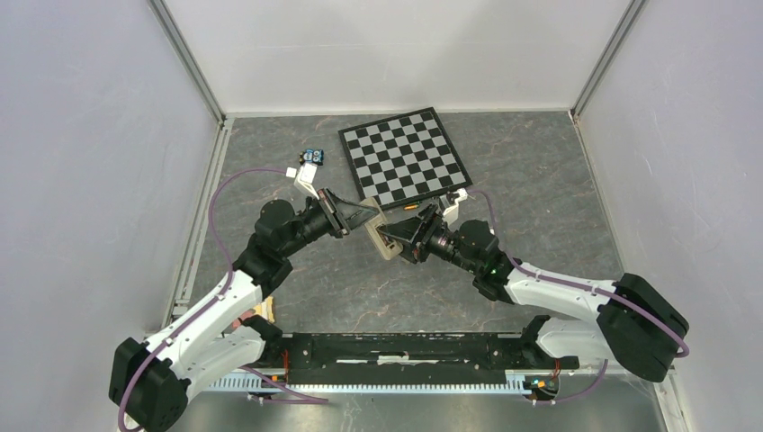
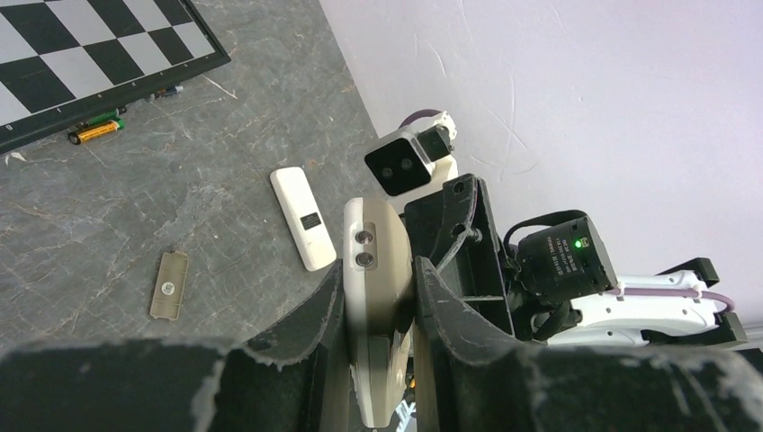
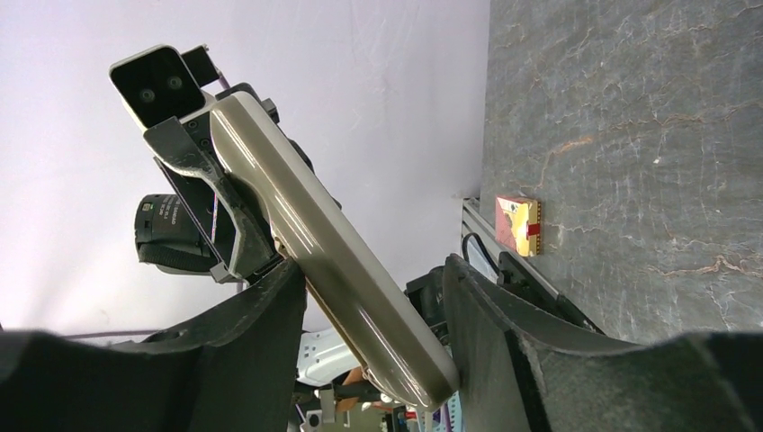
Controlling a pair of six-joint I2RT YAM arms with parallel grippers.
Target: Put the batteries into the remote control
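Clamping remote control [image 2: 378, 270], left fingers [image 2: 306, 328] narrowly parted.

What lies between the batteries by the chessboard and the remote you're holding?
A plain white slab with a dark slot, lying flat between the batteries and the remote, as the left wrist view shows.

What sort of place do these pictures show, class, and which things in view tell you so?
Most likely a robotics lab test cell: a left arm and right arm bolted at the edge of a grey tabletop, plain white panels walling it in, and a checkerboard like those used for camera calibration.
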